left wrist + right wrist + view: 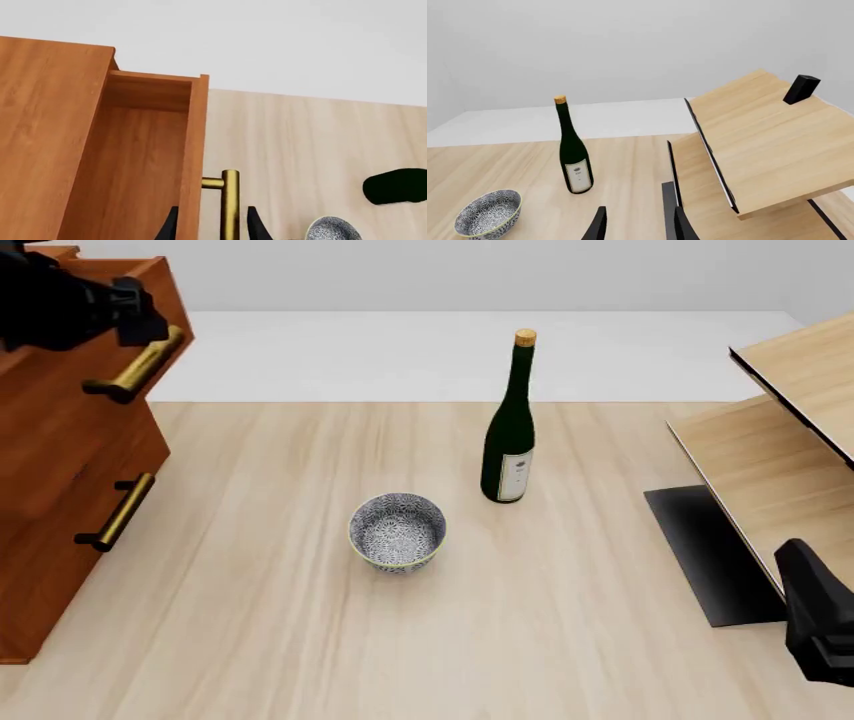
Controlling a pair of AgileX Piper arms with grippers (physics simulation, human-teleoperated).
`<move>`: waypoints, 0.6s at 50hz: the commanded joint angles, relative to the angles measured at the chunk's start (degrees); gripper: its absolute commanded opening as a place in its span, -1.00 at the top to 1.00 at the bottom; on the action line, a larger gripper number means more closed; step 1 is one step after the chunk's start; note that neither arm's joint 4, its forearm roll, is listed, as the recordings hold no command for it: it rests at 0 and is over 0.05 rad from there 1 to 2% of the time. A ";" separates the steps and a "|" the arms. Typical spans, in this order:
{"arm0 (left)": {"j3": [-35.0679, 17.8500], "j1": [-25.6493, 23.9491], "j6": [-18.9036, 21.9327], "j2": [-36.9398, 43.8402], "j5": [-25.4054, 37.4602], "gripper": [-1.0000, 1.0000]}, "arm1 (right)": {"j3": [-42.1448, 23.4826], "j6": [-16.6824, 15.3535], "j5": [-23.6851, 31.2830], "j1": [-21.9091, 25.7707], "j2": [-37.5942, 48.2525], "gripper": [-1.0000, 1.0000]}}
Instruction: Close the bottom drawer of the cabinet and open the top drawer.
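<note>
Left wrist view: top drawer (143,155) handle (229,202) between fingers (255,225).

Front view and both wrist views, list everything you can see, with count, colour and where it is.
cabinet: one, reddish-brown, left table edge.
top drawer: one, reddish-brown, pulled out, brass handle.
bowl: one, blue-white patterned, table centre.
bottle: one, dark green, upright behind the bowl.
shelf unit: one, pale wood, right side.
left hand: one, black, fingers either side of the top drawer's handle.
right hand: one, black, open, holding nothing, near the shelf unit.
</note>
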 commanded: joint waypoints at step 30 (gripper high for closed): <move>0.37 -8.69 -2.61 1.77 -0.98 -1.00 | 0.04 0.18 0.18 -0.10 -0.16 -1.00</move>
